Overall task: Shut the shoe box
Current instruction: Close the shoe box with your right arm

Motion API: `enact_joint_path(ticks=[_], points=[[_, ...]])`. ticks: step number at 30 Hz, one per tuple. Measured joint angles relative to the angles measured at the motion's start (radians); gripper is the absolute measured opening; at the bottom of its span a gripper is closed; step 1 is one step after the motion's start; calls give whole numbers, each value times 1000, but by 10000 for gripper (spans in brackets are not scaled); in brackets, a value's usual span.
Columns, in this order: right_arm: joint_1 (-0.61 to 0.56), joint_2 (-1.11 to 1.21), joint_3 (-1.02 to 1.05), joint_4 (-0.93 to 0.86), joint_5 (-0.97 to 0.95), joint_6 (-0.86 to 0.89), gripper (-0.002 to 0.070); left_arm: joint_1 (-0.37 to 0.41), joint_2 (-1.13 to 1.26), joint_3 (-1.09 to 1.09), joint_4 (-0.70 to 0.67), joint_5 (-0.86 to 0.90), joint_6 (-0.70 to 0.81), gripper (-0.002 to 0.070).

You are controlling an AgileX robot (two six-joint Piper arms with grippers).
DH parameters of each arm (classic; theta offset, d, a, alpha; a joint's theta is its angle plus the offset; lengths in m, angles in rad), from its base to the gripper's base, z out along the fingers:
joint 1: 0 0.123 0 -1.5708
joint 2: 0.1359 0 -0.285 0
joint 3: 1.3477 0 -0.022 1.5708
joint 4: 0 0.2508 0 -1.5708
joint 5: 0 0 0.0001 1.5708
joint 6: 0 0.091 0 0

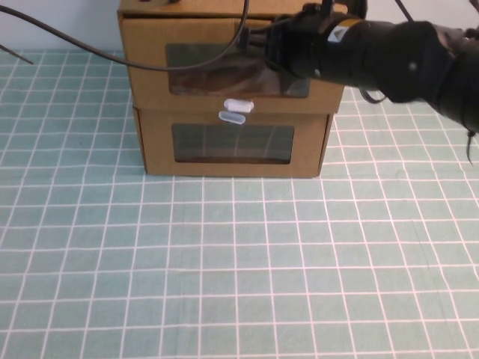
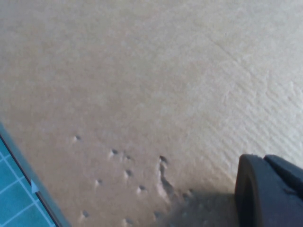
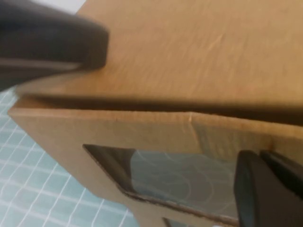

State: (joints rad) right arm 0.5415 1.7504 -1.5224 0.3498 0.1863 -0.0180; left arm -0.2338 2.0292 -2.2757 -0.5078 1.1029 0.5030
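Observation:
Two brown cardboard boxes are stacked at the back of the table. The upper one is the shoe box (image 1: 150,67), with a clear window and a white pull tab (image 1: 238,105) below it. Its drawer front (image 3: 57,127) stands a little forward of the outer shell, with a dark gap under the top panel. My right gripper (image 1: 262,51) reaches in from the right and is open at the front's top edge. One finger (image 3: 61,38) lies over the box top and the other finger (image 3: 265,189) sits before the window. My left gripper (image 2: 270,194) is out of the high view, close against plain cardboard.
The lower brown box (image 1: 157,149) carries its white tab (image 1: 232,117) above its window and looks shut. A green mat with a white grid (image 1: 239,269) covers the table in front of the boxes. Black cables (image 1: 90,48) hang across the upper left.

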Motion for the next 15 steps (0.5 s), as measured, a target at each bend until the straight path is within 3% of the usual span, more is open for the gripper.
enact_joint_path(ticks=[15], points=[[-22, 103, -146, 23, 100, 0, -11, 0, 0, -2, 0, 4, 0, -5]])
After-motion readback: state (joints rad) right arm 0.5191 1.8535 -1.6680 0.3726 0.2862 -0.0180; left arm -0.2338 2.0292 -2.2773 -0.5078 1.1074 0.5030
